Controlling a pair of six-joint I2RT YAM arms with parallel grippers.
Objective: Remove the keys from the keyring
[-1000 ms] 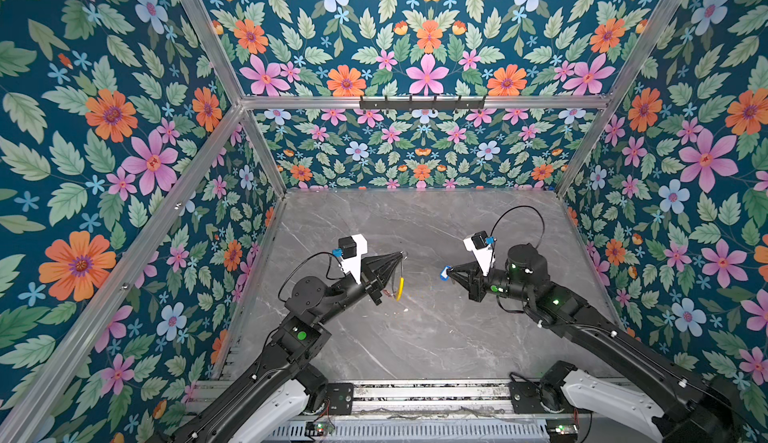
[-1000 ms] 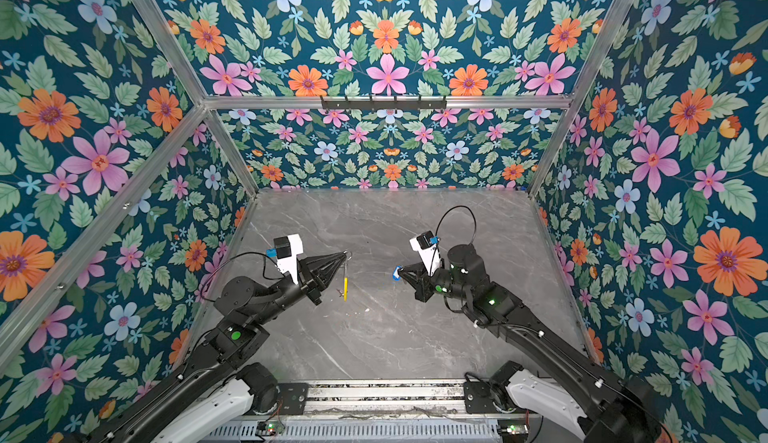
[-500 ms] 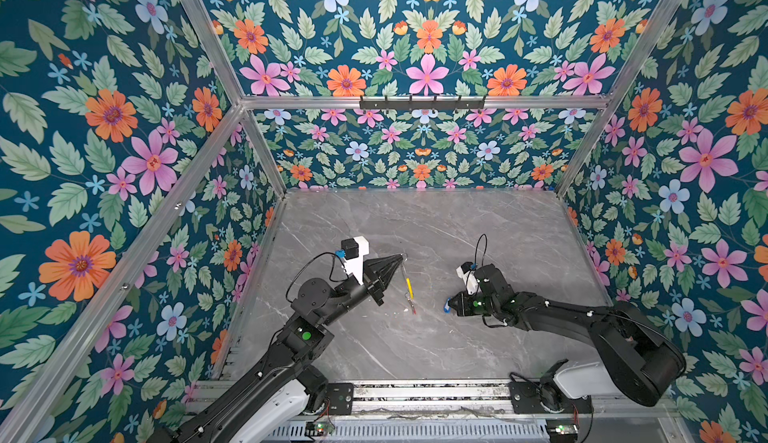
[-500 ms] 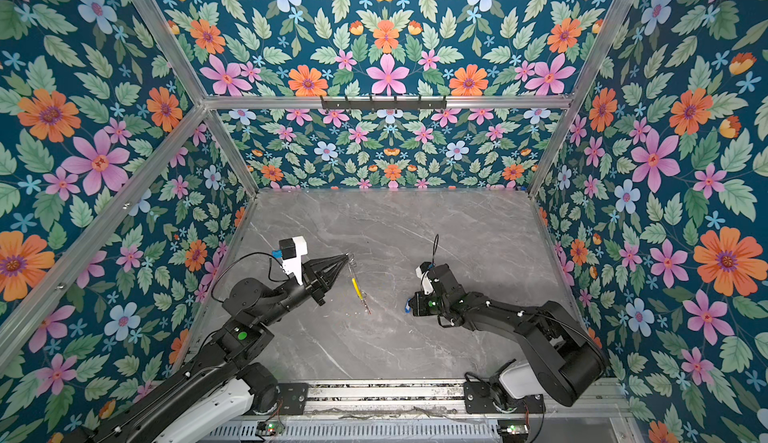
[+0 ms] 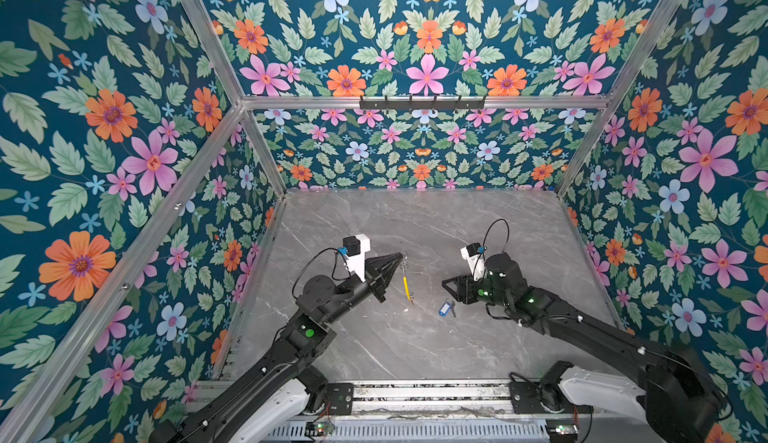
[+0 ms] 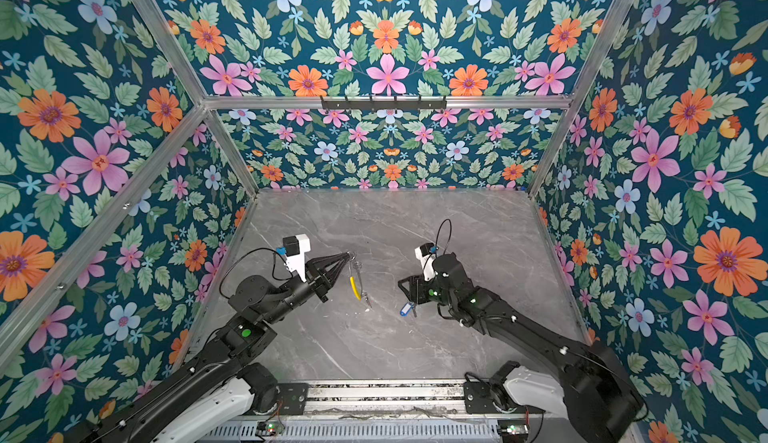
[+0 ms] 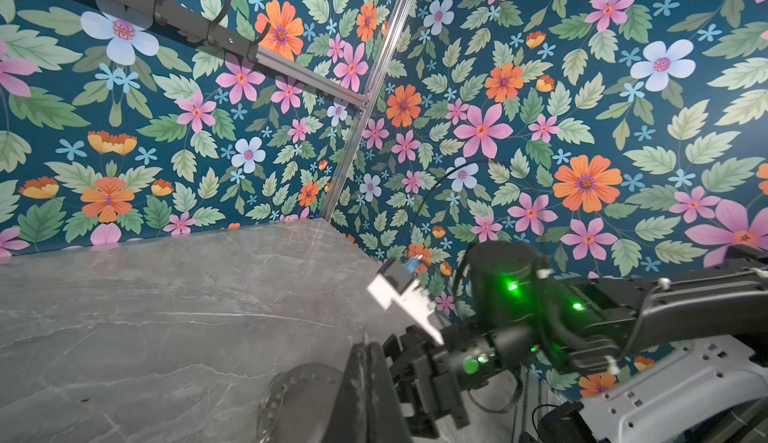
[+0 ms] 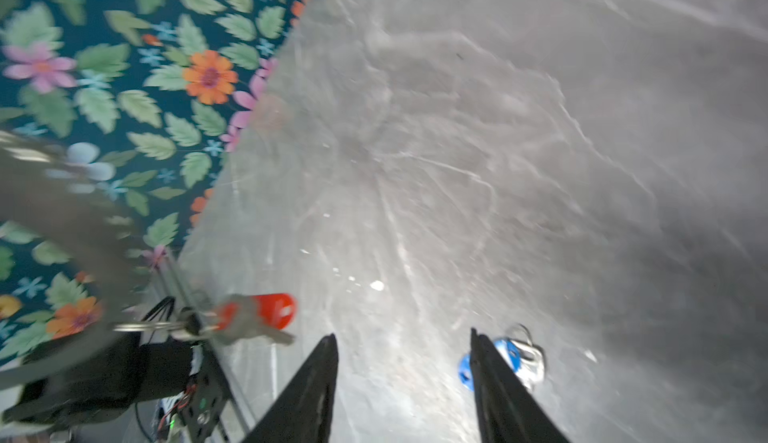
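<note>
The keyring hangs from the tip of my left gripper, which is shut on its top. Its yellow sleeve faces the middle of the table. A silver key with a red tag dangles at the ring's lower end. The key with the blue tag lies flat on the grey table, off the ring, seen in both top views. My right gripper hovers just above it, open and empty. In the right wrist view the blue tag sits outside the jaws, partly behind one finger.
The grey marble table is walled in by floral panels on three sides. A black hook rail runs along the back wall, high up. A metal rail with both arm bases borders the front edge.
My right gripper carried the blue-tagged key down to the table, opened and let it go, then drew back slightly. The left gripper stayed shut, the keyring swinging a little.
</note>
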